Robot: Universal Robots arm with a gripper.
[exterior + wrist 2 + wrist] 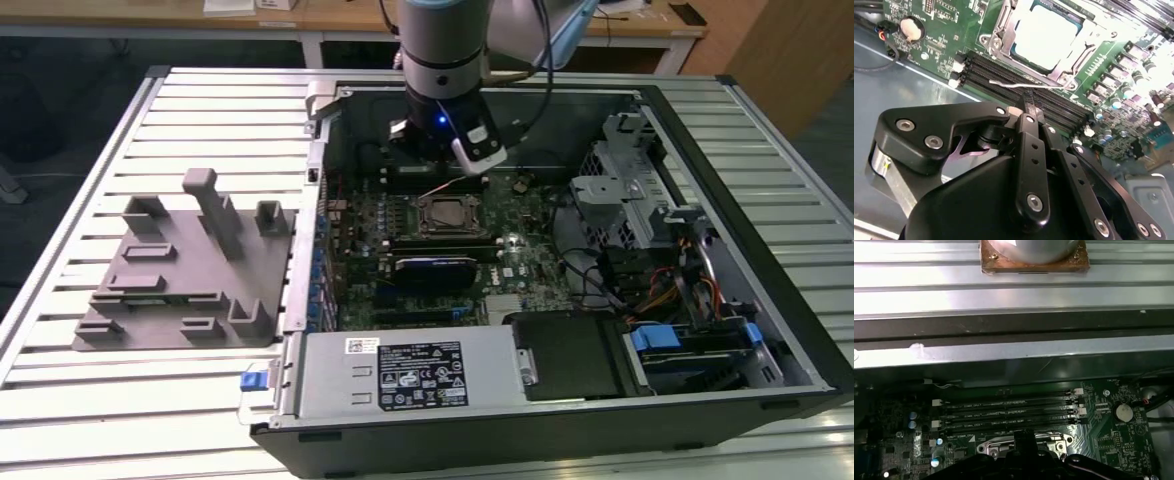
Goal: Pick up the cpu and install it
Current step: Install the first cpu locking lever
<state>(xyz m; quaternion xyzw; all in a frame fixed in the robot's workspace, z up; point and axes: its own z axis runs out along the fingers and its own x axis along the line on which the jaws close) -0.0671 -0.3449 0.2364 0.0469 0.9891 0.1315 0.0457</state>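
Motherboard (944,30) below: jaws closed, empty, beside seated cpu (1044,37).

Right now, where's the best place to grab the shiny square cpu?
Probably by two opposite edges, coming straight down from above. The cpu lies flat, face up, inside the socket's metal frame, which would likely block any sideways reach.

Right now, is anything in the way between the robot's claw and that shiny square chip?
Nothing solid visible. The chip lies in its socket with its top bare; the gripper hangs beside it above the memory slots. Only a thin wire lever runs between them.
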